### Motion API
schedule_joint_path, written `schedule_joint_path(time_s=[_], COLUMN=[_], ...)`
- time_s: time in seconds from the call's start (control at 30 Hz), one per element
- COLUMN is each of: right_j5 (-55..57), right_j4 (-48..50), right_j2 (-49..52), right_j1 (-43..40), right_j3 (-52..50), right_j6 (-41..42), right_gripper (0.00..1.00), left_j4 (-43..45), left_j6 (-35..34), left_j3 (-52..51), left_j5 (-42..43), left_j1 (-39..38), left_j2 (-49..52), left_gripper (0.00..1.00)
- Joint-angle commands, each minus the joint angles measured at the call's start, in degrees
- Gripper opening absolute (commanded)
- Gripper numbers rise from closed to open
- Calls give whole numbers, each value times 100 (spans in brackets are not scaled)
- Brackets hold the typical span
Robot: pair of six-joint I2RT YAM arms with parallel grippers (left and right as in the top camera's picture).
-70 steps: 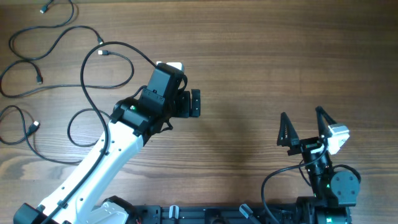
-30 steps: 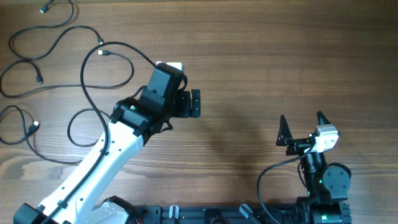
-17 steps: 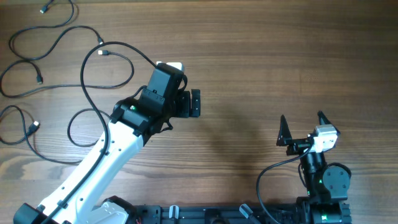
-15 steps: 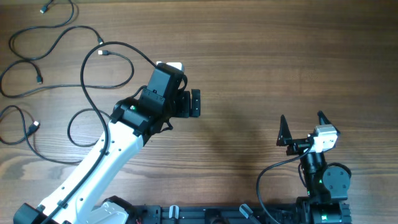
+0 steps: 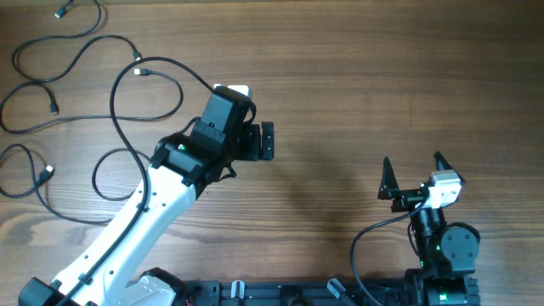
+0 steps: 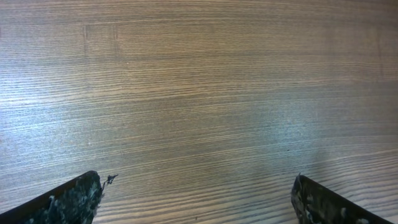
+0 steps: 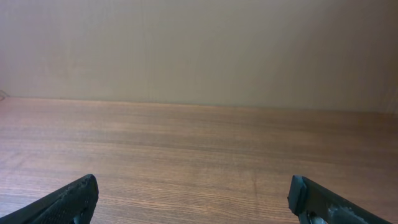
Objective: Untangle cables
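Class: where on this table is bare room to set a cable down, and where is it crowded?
Free: upper right of the table, beyond the left gripper and above the right gripper; the strip between them. Crowded: the left, with cables.

Obstacles: thin black wavy cables (image 5: 115, 92) across far-left corner; white-and-black left arm (image 5: 136, 212) from near edge. Passage: bare brown wooden bench (image 5: 408, 76), centre to far-right corner.

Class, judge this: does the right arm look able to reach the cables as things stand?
Probably not. The right gripper sits open at the front right, while the cables lie at the far left, with the left arm between them.
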Motion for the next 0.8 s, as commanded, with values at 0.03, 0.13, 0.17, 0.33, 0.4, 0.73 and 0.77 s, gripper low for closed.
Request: schedule_joint_path(time_s=[0.03, 0.13, 0.17, 0.33, 0.4, 0.73, 0.77], right_j5=[13, 13, 13, 13, 13, 13, 13], right_j4=[13, 13, 13, 13, 13, 13, 13], right_j2=[-15, -15, -15, -15, -15, -15, -15], right_j1=[17, 17, 17, 17, 17, 17, 17], right_j3=[-7, -7, -7, -7, -7, -4, -7], right_j6=[-98, -98, -98, -101, -98, -98, -98], right_gripper=[100, 100, 100, 100, 100, 100, 100], left_j4=[-2, -2, -2, -284, -376, -1449, -1335], left_j6=[68, 68, 68, 70, 70, 44, 46], left_j3=[81, 81, 81, 81, 81, -540, -697], left_j5=[-74, -74, -74, -76, -74, -9, 28], left_j1=[-20, -20, -20, -20, -17, 170, 260], left_j2=[-109, -109, -109, -109, -81, -798, -938], left_gripper=[100, 100, 100, 100, 100, 100, 100])
